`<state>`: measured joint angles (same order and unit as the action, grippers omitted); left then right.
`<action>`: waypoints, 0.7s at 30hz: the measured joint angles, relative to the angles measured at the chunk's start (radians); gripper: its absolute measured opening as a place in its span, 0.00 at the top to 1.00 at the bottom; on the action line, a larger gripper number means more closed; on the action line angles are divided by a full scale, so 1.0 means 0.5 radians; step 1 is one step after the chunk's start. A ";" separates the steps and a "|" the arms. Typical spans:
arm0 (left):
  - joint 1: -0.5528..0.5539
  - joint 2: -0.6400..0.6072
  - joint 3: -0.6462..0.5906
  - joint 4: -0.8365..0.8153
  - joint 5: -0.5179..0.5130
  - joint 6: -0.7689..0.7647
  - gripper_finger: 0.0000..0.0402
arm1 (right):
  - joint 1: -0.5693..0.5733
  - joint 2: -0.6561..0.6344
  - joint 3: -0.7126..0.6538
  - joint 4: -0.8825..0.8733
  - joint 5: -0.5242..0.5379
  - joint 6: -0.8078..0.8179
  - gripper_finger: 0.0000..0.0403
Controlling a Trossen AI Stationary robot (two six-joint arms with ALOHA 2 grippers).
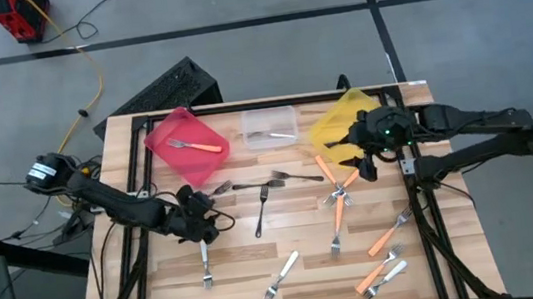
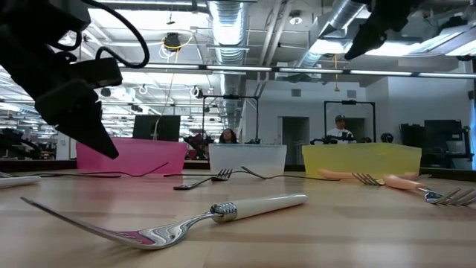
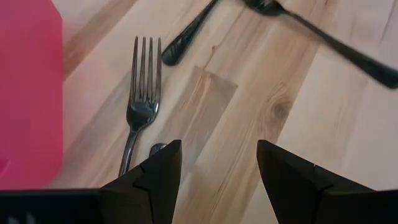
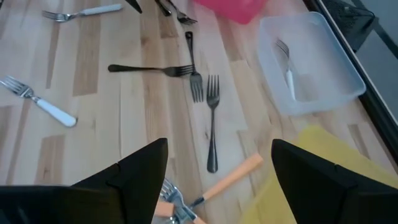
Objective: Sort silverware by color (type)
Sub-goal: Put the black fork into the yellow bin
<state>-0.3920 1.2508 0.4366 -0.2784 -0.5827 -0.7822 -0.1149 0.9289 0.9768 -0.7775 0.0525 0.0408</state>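
Hidden handle: in the left wrist view, the black fork [image 3: 142, 106] is running under the near finger, so its handle end is not showing.
Cut-off forks: two more dark forks [image 3: 348, 46] are leaving that view at its edge; only parts are visible.
Blocked bins: in the low view, the white-handled fork [image 2: 223, 216] is lying close to the camera, and the bin contents behind it are not discernible.
Left gripper [image 1: 198, 226]: hovering over the table's left-centre, just beside the black fork near the red bin [image 1: 186, 139]. Fingers are standing apart with bare wood between them, gripping nothing. Contact with the fork cannot be confirmed.
Right gripper [image 1: 361, 159]: hanging at the near edge of the yellow bin [image 1: 344, 119], above the orange-handled forks [image 1: 333, 184]. Fingers are spread wide, carrying nothing.
Sorted so far: one orange-handled fork [image 1: 196, 145] is lying in the red bin; one white fork [image 4: 287, 67] is lying in the clear bin [image 1: 270, 127].
Remaining silverware: black forks [image 1: 263, 185] are lying mid-table before the bins; white-handled forks [image 1: 283, 274] and further orange ones [image 1: 389, 232] are lying scattered along the front and right.
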 joint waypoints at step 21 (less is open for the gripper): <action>-0.001 -0.014 0.022 0.014 0.178 0.027 0.52 | 0.006 0.260 0.004 0.737 -0.056 -0.399 0.23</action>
<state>-0.3923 1.2436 0.4476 -0.2714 -0.4935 -0.7685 -0.1120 1.0587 0.9787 -0.4090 0.0246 -0.1585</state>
